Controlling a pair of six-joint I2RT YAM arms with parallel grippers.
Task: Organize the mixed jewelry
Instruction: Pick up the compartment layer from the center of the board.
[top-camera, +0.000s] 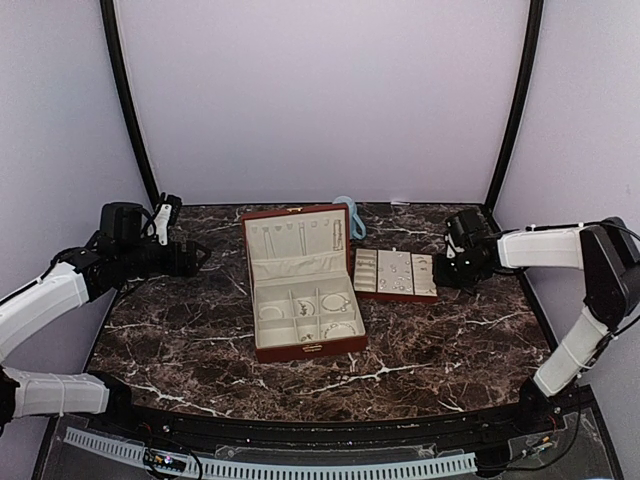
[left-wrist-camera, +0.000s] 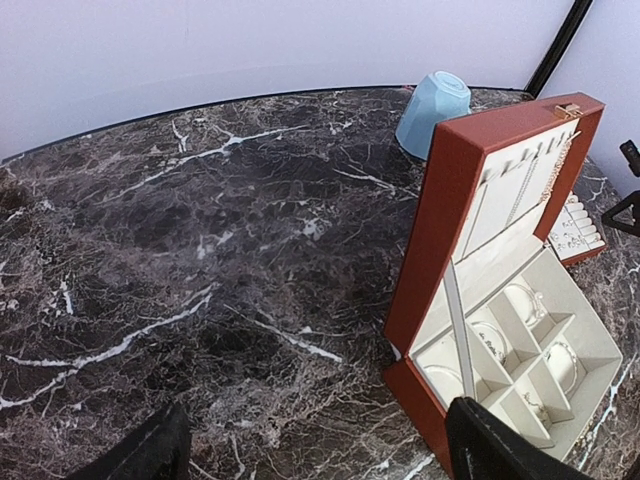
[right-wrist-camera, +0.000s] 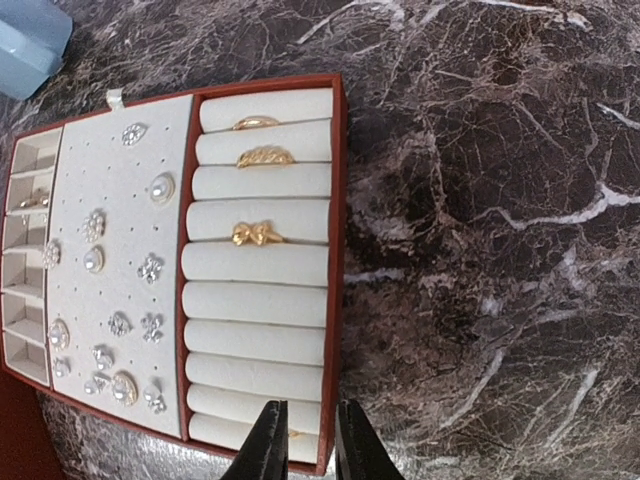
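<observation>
The mixed jewelry is tiny silvery studs and pearls (right-wrist-camera: 150, 268) pinned on the cream-lined tray (right-wrist-camera: 335, 200), with three gold rings (right-wrist-camera: 255, 233) in its roll slots. In the top view the tray (top-camera: 372, 293) lies right of the open reddish-brown box (top-camera: 305, 350). My right gripper (right-wrist-camera: 305, 445) hovers low over the tray's near right corner. Its jaws stand narrowly apart astride the brown rim, with a bit of gold showing between them. My left gripper (left-wrist-camera: 320, 460) is wide open and empty over bare marble left of the box.
The box (left-wrist-camera: 440, 230) holds bracelets (left-wrist-camera: 520, 300) in its compartments and a chain hanging in its raised lid. A light-blue mug (left-wrist-camera: 432, 108) lies behind the box. Dark marble tabletop (top-camera: 180, 340); walls close at the back and sides.
</observation>
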